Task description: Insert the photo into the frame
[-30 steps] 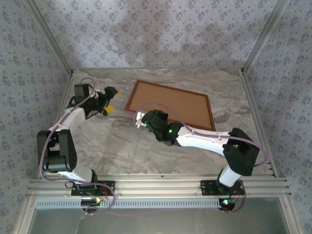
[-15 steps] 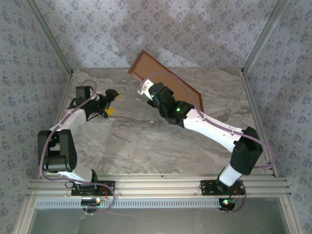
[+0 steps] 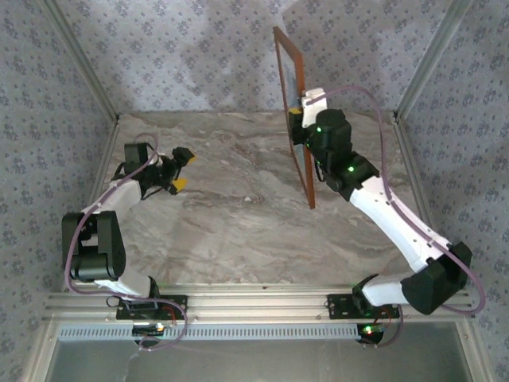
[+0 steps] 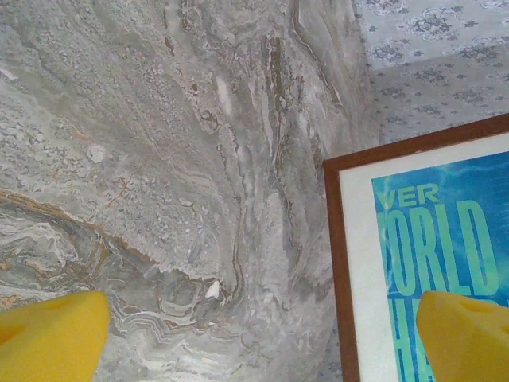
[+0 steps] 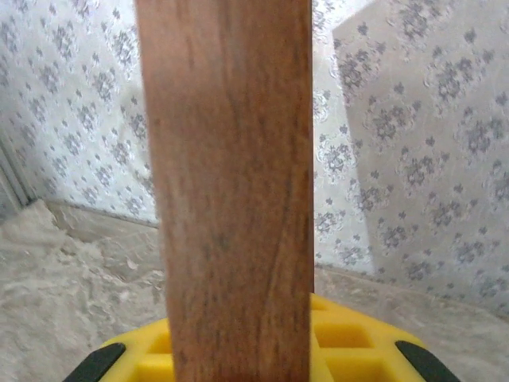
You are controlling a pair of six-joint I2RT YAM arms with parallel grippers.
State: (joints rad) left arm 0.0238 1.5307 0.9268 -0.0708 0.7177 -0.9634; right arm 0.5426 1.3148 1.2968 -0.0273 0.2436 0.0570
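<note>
left wrist shows reddish-brown frame (image 4: pixel 335 263) around blue-teal photo (image 4: pixel 445 231), pale lettering.

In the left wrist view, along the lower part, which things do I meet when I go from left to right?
Yellow fingertip → marble table → wooden bar of the frame → white border → blue photo.

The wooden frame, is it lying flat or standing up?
Standing up: the frame appears edge-on from above, clamped by the right gripper.
</note>
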